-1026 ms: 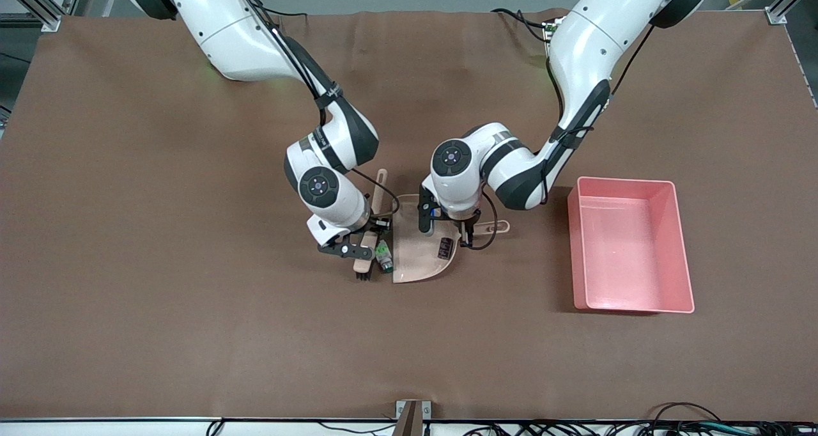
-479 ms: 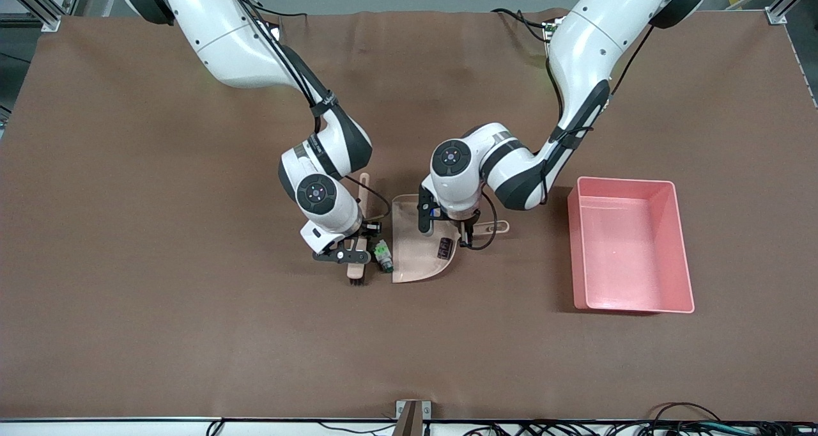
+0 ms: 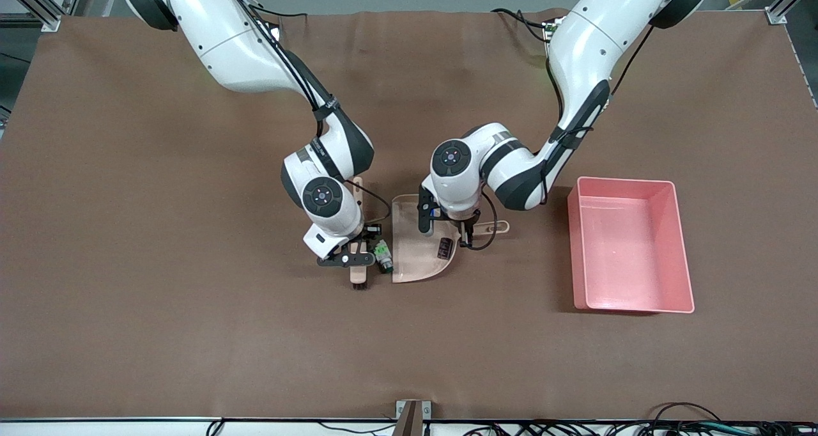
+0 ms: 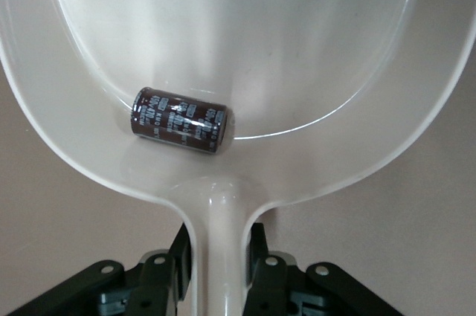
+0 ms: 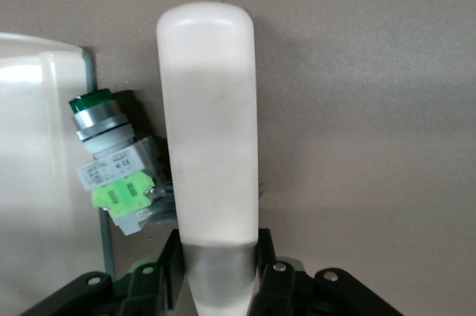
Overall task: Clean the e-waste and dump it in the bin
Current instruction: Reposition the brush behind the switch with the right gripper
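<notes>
Since the earlier frames the brush [image 3: 359, 271] is drawn back by the right gripper [image 3: 355, 259] — pinched on its handle — and set beside the white-and-green component [image 3: 383, 255], still on the counter [image 3: 192, 334] at the dustpan [image 3: 412, 260] lip. The maroon cylinder [image 4: 179, 120] lies inside, handle clamped by the left gripper [image 3: 468, 226]; the bin [image 3: 679, 247] waits.

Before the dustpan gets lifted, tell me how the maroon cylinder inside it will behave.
The maroon cylinder lies on its round side in the dustpan, so it will probably roll once the pan tilts. The pan's glossy floor looks slick, so expect little friction. The raised back wall by the handle, which the left gripper clamps, should likely catch it.
</notes>
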{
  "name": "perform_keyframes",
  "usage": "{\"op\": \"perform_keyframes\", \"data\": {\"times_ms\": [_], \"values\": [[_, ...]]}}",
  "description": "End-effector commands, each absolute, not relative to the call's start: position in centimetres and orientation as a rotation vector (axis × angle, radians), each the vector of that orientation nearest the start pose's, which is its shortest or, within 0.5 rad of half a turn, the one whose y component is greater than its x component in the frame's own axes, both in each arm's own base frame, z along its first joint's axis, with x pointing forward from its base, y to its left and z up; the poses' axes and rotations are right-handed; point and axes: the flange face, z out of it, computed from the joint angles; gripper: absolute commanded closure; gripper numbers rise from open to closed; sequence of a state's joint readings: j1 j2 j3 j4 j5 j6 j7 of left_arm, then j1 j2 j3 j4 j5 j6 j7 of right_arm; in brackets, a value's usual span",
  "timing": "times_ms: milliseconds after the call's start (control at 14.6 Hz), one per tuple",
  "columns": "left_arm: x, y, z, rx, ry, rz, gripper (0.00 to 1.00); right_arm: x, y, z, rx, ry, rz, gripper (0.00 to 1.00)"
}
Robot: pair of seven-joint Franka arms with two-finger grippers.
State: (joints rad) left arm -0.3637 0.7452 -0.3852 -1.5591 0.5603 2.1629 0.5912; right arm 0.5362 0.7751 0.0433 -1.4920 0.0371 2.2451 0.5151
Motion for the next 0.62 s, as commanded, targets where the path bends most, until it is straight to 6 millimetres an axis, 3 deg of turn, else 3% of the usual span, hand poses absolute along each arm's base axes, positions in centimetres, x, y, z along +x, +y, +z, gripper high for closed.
{"op": "perform_keyframes", "data": {"times_ms": [0, 137, 547], "values": [[55.3, -43.3, 21.7, -2.056, 2.093, 0.072, 0.83, 59.7, 40.5, 17.6, -3.095, -0.071, 0.1, 1.0], [55.2, -43.1, 21.6, -2.057, 2.088, 0.099, 0.83, 59.5, 41.6, 17.4, -3.092, -0.069, 0.091, 1.0], [55.5, -42.7, 21.7, -2.059, 2.079, 0.1, 0.83, 59.1, 42.5, 17.1, -3.089, -0.091, 0.097, 1.0]]}}
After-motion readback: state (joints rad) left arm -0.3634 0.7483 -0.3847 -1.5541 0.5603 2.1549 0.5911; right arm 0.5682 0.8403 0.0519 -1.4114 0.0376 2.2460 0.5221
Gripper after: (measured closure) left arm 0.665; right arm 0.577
